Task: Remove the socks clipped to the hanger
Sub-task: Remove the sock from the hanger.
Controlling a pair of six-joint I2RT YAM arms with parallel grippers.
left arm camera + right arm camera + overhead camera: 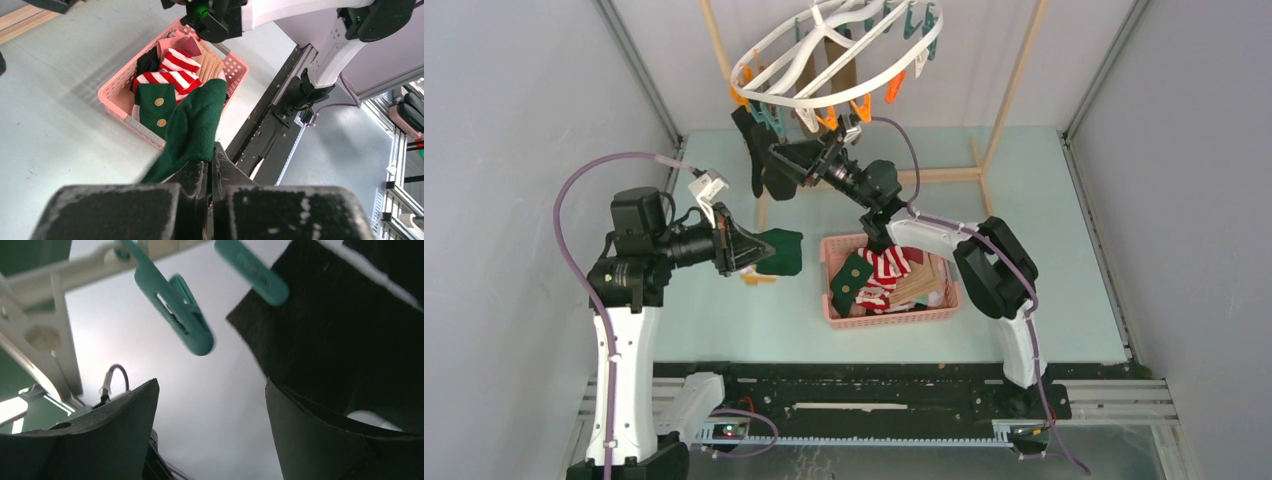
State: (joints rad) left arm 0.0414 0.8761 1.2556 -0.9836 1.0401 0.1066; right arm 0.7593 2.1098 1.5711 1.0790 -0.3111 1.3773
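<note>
- The left gripper (742,248), centre left in the overhead view, is clamped shut on a dark green sock (780,252). It holds the sock just left of the pink basket (889,318), likely to drop it in with the striped socks (886,265) already there.
- The right gripper (782,160), upper centre, has its jaws spread wide beside a black sock (757,150). That sock hangs from a teal clothespin (252,270) on the white hanger (756,47), so the gripper is probably lining up to pull it free.
- No brand, label or writing is legible.
</note>
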